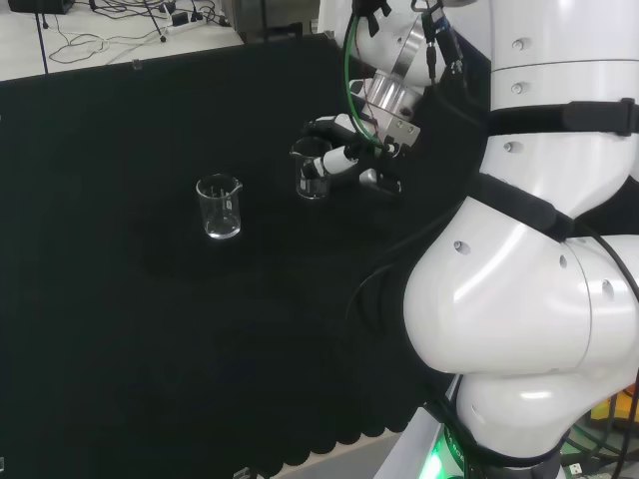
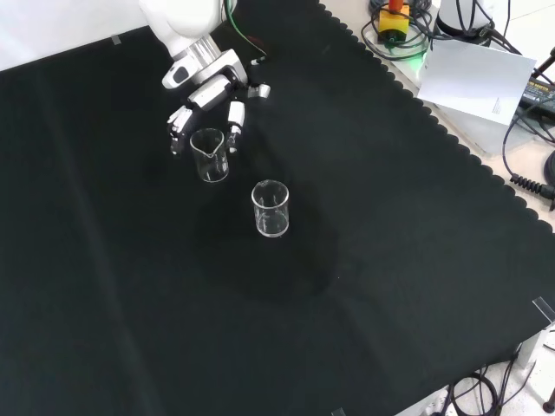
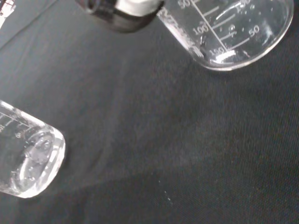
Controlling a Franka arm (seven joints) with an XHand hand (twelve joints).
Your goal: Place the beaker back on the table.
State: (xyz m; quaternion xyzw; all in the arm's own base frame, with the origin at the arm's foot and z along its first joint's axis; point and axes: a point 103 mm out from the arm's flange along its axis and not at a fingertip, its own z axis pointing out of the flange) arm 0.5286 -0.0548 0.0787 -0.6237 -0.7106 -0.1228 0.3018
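Black cloth (image 2: 364, 260) all over the bench. Hand (image 2: 204, 108) left of centre in front view, fingers open round an upright beaker (image 2: 211, 154), base at or just off the cloth, can't tell. Second beaker (image 2: 270, 208) standing free nearby, nearer and right.

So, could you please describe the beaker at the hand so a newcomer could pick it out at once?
In the front view, start at the white arm at the top and follow it down to the hand. The beaker is between its open fingers. The free beaker stands alone on the black cloth, untouched.
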